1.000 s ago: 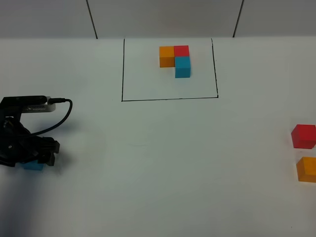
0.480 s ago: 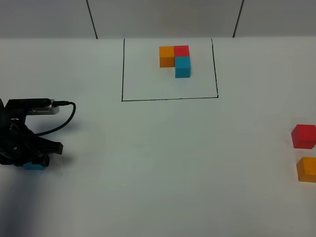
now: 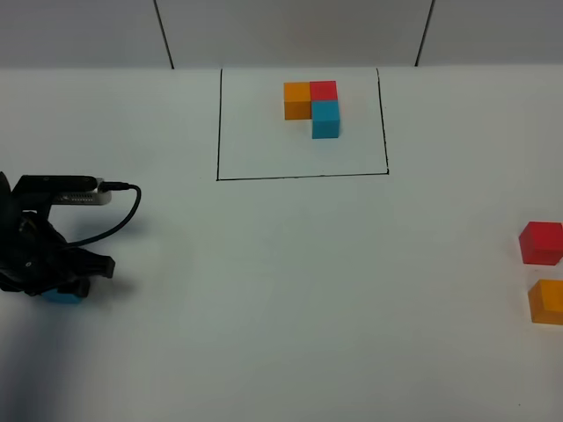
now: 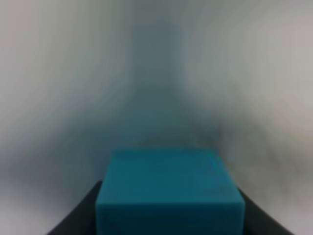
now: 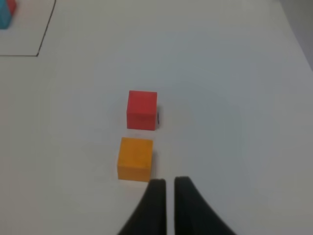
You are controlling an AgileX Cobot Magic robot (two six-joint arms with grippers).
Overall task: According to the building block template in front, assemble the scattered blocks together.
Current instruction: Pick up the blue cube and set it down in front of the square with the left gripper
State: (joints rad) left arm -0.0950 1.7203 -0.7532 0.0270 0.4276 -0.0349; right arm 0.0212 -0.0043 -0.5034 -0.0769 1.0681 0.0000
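The template [image 3: 313,107], an L of orange, red and blue cubes, sits at the back inside a black drawn rectangle [image 3: 299,176]. My left gripper [image 3: 72,285] is at the far left, low on the table, shut on the scattered blue cube [image 3: 59,296]. In the left wrist view the blue cube [image 4: 168,193] sits between the dark fingers [image 4: 80,213]. The scattered red cube [image 3: 540,243] and orange cube [image 3: 546,301] lie at the far right, close together but apart. In the right wrist view my right gripper [image 5: 169,196] is shut and empty, just short of the orange cube [image 5: 135,158], with the red cube [image 5: 142,109] beyond it.
A black cable [image 3: 119,211] loops off the left arm's wrist. The white table's back edge meets a grey wall [image 3: 290,35]. A corner of the black rectangle [image 5: 45,34] shows in the right wrist view.
The left arm's wrist has shifted slightly to the right and down over the blue cube, which stays in about the same spot. The red and orange cubes have not moved.
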